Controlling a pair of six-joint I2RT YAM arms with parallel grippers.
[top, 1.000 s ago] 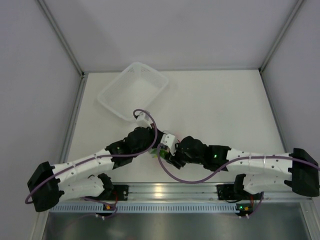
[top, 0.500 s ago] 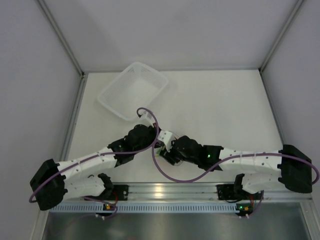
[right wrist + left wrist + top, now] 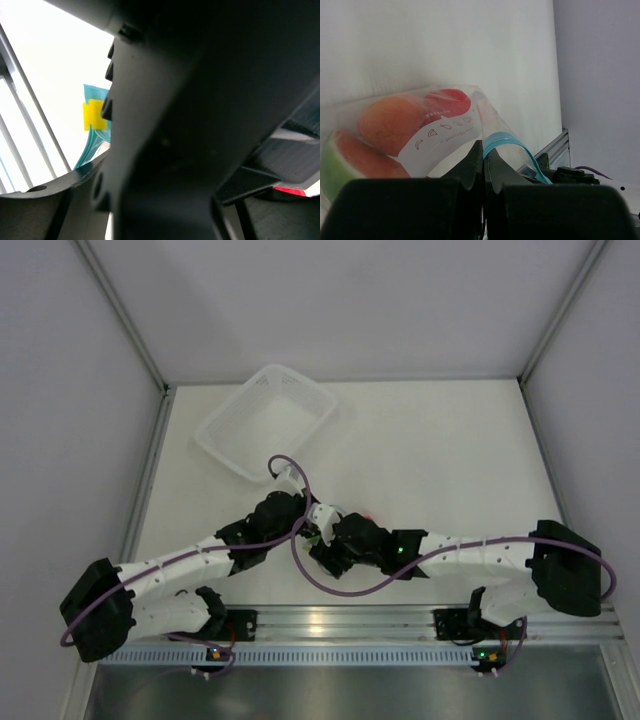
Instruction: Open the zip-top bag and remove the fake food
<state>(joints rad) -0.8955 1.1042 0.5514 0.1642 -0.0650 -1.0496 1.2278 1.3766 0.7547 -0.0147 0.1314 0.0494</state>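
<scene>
While the left gripper (image 3: 483,155) pinches the zip-top bag (image 3: 445,137) beside its blue zip strip (image 3: 506,141), near the table's (image 3: 450,460) middle, the fake food (image 3: 390,122) sits inside, nothing removed, opening apparently pending; right gripper's (image 3: 322,540) hold I cannot tell.

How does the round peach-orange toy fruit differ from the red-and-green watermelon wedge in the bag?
The round peach-orange toy fruit is one plain colour; the red-and-green watermelon wedge has red flesh and a green rind. The fruit shows nearly whole and higher; the wedge sits lower left, cut by the frame edge. Both lie inside the clear zip-top bag.
</scene>
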